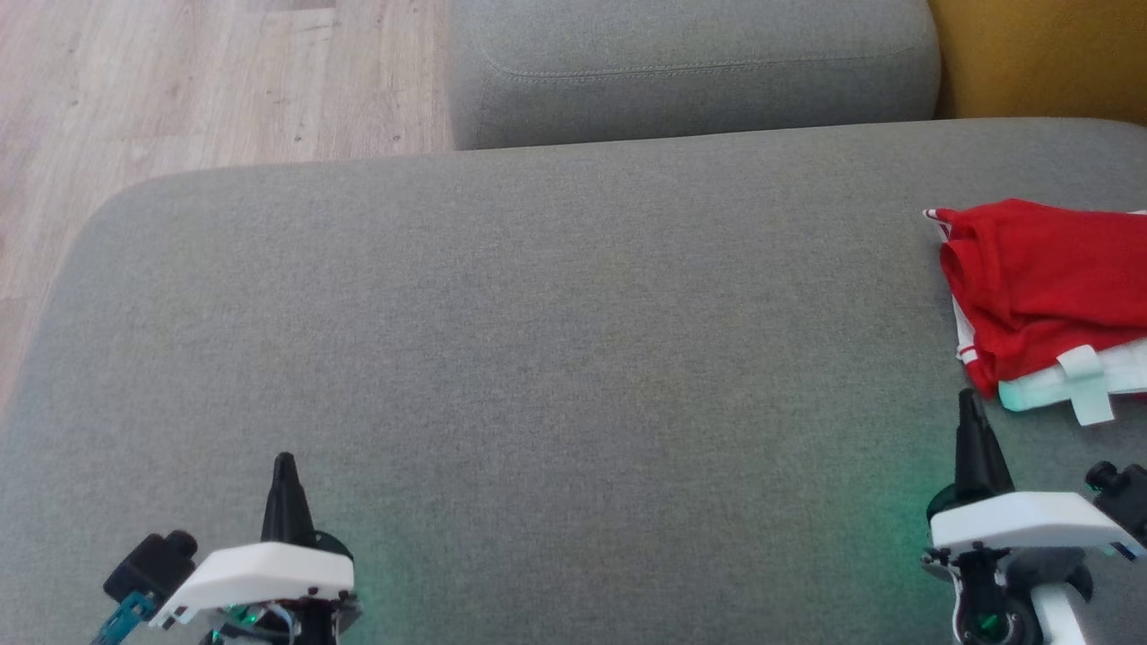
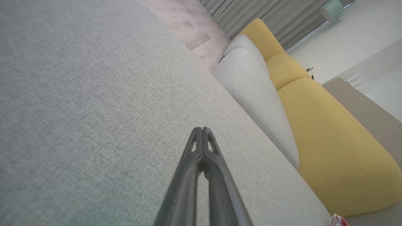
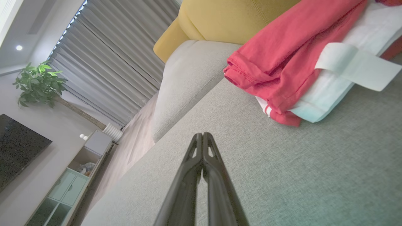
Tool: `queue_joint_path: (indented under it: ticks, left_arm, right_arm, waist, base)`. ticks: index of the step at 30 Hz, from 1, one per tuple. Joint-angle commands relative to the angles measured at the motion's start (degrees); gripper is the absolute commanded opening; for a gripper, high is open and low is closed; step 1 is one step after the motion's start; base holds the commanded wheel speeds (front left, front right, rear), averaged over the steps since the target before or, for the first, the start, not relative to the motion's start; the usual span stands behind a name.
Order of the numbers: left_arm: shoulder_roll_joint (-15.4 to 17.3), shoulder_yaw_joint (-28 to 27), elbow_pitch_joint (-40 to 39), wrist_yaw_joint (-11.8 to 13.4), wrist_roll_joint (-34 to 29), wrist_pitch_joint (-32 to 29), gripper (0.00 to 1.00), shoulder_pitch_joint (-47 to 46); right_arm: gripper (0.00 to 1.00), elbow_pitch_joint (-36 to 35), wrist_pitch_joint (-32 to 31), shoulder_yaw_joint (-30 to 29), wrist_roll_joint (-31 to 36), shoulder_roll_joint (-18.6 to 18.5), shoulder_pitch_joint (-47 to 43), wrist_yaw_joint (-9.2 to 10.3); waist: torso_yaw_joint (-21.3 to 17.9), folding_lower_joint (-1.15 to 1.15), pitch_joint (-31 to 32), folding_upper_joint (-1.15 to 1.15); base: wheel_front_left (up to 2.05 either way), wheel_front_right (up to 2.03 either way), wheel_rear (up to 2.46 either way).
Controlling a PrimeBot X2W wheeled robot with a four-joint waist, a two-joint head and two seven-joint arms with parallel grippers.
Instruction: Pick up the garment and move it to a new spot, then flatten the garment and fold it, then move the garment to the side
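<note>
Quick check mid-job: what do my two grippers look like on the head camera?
The left gripper and right gripper have long dark tapered fingers on white angular shells, a black camera beside each, green lights glowing underneath.

I see the garment [image 1: 1039,287] lying on the seat [image 1: 538,340], far over to my right, just ahead of my right gripper [image 1: 967,396] but apart from it. My left gripper [image 1: 285,460] hangs over the seat's near left part, well apart from the garment. A cushion [image 1: 690,72] sits behind the seat, and floor [image 1: 179,81] lies to the left
</note>
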State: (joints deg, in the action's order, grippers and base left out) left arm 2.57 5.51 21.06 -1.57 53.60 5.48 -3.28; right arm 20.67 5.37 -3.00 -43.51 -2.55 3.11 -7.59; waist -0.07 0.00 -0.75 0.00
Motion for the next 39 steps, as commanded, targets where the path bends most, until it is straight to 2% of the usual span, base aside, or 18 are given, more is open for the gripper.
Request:
queue_joint_path:
  ticks: [1,39]
  left_arm:
    - [0.14,-1.49,-2.33,-0.45,1.39,-0.46,0.0,-2.61]
    - [0.24,-7.24,-4.87,-3.44,21.69,-6.73,0.0,-2.78]
  right_arm:
    - [0.0,-2.37,-0.41,0.05,-1.9,-0.18,2.75,0.04]
    - [0.0,-4.7,-6.66,-1.9,-27.42,-0.26,2.93,0.07]
  waist:
    - [0.0,0.0,0.01,0.0]
    - [0.04,0.0,0.32,0.0]
  base:
    - [0.0,0.0,0.0]
    - [0.0,0.0,0.0]
